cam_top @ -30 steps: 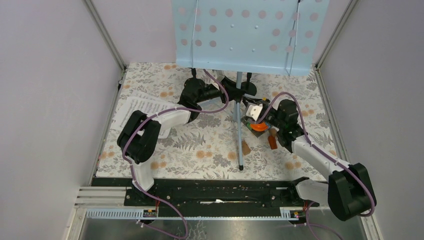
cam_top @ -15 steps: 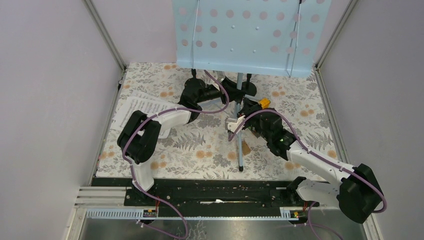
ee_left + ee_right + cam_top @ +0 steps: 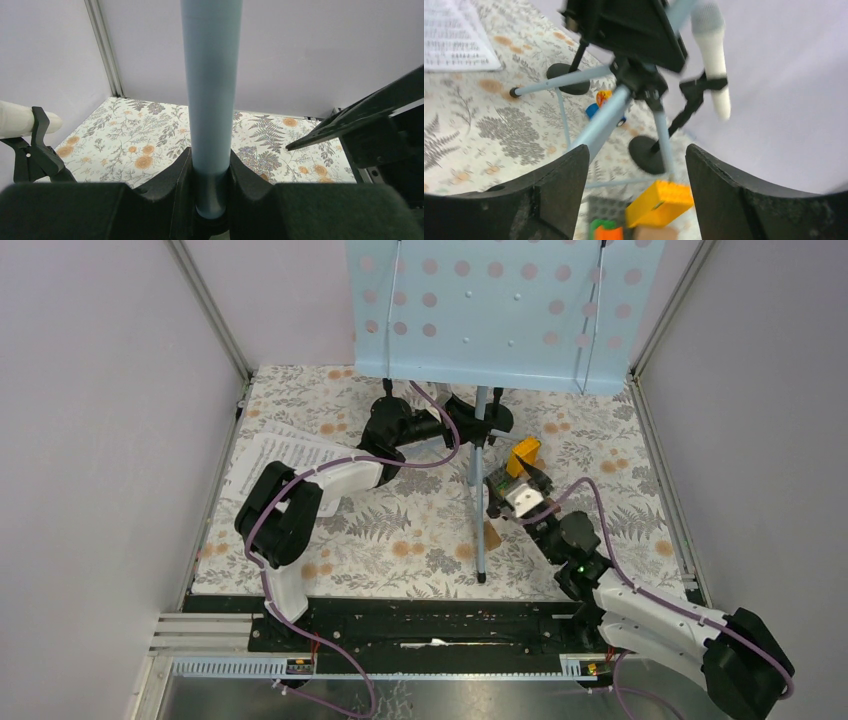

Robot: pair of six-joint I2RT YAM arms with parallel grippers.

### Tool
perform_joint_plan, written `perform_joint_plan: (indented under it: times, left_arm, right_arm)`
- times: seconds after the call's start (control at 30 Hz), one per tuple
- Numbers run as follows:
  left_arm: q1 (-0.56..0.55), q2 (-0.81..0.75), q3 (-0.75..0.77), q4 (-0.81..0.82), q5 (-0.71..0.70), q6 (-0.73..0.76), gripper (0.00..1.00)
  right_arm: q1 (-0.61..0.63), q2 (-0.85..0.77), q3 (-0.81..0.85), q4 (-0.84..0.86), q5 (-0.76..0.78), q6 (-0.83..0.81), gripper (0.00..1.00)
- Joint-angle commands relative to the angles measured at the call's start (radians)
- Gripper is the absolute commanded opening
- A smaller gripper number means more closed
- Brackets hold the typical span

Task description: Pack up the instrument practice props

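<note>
L gripper (image 3: 211,172) round rack pole (image 3: 212,75)

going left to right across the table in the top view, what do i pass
sheet-music pages → music rack's stand → yellow block

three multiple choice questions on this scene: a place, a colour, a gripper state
1. The white sheet-music pages lie: A) at the floral mat's left B) on the rack C) by the right arm
2. The microphone clipped in the black holder is: A) pink B) white C) blue
3. The left gripper is: A) open B) shut on the light-blue stand pole C) holding a block
1 A, top view shows them left; 2 B, its body is white; 3 B, its fingers pinch the pole.
</note>
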Motion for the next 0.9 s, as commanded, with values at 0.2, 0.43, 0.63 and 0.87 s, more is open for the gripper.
perform_joint_plan:
  times: [0.2,0.43,0.63,0.87]
  left_arm:
    - [-0.011,0.014,-0.017,-0.143,-0.016,-0.006,0.00]
    - [-0.015,0.002,-0.047,-0.093,-0.059,-0.068,0.00]
    - [-0.015,-0.004,-0.118,-0.018,-0.098,-0.087,0.00]
    - [-0.014,-0.003,-0.102,-0.105,-0.106,-0.019,0.00]
  right_arm:
    - [0.001,-0.223,-0.061,-0.341,0.714,1.276,0.84]
    - [-0.080,-0.129,0.238,-0.789,0.460,1.447,0.89]
    - [-0.454,0.088,0.374,-0.814,-0.262,1.549,0.92]
    - [-0.597,0.204,0.364,-0.500,-0.658,1.779,0.87]
